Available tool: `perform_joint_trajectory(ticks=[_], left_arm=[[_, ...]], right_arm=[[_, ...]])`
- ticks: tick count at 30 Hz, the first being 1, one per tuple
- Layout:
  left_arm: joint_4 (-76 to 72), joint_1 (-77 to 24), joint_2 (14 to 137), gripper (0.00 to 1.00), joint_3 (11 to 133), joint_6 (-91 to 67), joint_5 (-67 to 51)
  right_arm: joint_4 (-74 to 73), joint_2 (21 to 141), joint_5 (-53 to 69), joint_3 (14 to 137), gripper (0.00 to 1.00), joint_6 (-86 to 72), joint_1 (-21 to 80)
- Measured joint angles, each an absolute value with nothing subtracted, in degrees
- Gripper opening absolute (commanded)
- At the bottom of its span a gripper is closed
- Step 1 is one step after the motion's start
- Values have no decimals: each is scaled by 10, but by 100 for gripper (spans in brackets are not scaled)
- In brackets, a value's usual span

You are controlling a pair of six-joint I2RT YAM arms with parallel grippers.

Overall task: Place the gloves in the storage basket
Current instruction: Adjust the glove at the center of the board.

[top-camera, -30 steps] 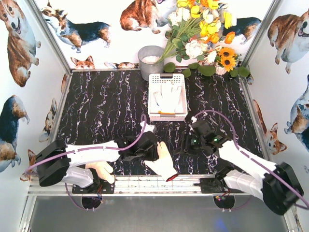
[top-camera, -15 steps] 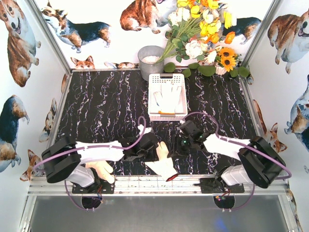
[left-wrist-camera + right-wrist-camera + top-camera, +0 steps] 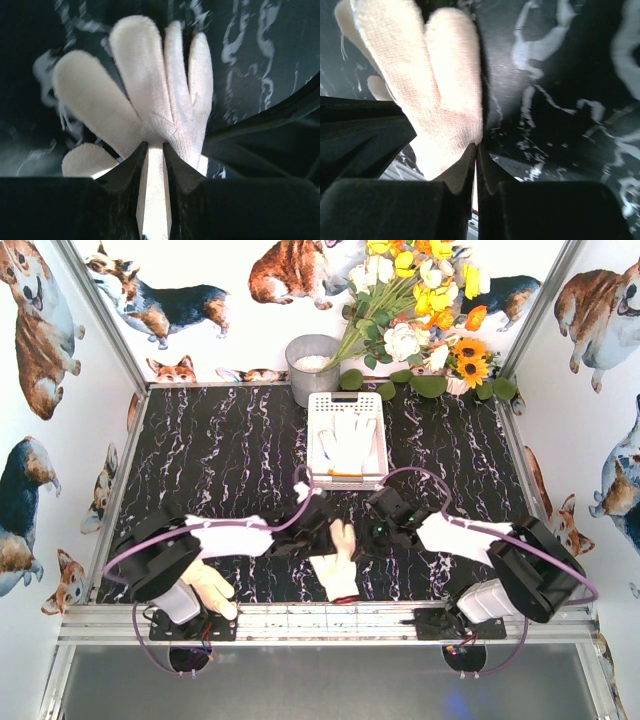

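A white knit glove with a red cuff lies at the near middle of the black marbled table, fingers pointing away from me. My left gripper comes in from the left, and in the left wrist view it is shut on the glove's cloth, with the fingers fanning out beyond the jaws. My right gripper comes in from the right and is shut, its tips pinching the edge of the same glove. The white storage basket stands further back with white gloves lying inside. A cream glove lies by the left arm's base.
A grey metal bucket stands behind the basket at the back wall. A bunch of flowers leans over the back right corner. Printed panels wall the table on three sides, and a metal rail runs along the near edge.
Both grippers moved in toward the glove and their jaws narrowed; the right one went from open to shut. The glove turned to point straight away and shifted slightly toward the basket.
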State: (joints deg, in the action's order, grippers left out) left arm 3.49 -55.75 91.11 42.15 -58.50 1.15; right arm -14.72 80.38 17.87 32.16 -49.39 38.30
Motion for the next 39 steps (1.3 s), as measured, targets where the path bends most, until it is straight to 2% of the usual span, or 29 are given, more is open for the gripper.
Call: perform_joint_trajectory(ticks=[11,27,30,31,33,34,35,37,39], left_arm=[[4,-544,1043,10,561,-474,-31],[93,-541,1023,10,573,-449,34],[98,-541,1023,15,575,-449,38],[100,-541,1023,21,576,-449,38],[103,-541,1022,37,579,-445,37],[105,-542,1021,45,583,-442,35],[108,-542,1019,51,585,-438,35],[119,-542,1004,62,587,-431,35],[140,-542,973,68,585,-429,37]], right_arm=[[-220,701,39,283,0,-589,383],[-229,727,-5,308,0,-605,383],[-236,721,-17,307,0,-602,384],[-238,719,-20,307,0,-601,384],[-241,716,-23,306,24,-598,384],[-242,714,-24,306,39,-595,384],[-243,711,-25,306,47,-590,384],[-246,692,-26,306,57,-571,384],[-254,663,-30,306,61,-552,384]])
